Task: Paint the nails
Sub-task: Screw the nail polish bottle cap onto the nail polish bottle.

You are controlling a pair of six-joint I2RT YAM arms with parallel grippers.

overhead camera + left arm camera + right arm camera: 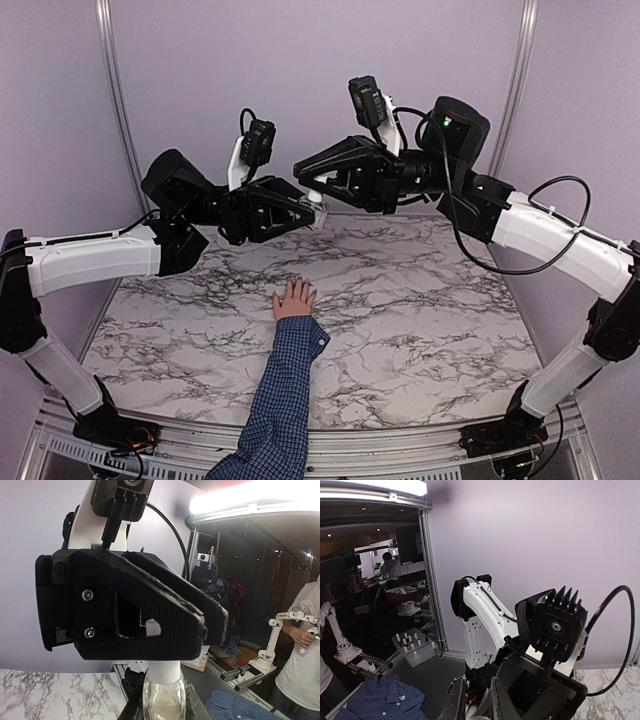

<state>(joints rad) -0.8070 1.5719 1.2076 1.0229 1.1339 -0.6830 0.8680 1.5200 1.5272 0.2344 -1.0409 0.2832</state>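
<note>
Both grippers up in air, meeting tip to tip. Left gripper (300,212) clamped on small bottle (162,700). Right gripper (312,178) looks pinched on its white cap (163,670).

Hand (294,299) flat on marble table (420,300), at 6 o'clock from grippers in top view, well below them. Long axis runs 6 to 12, fingers spread toward 12, blue checked sleeve (290,380) trailing to 6.

Neither arm clearly nearer, imo. Nails (297,287) tiny, can't tell if any polish on them.
</note>
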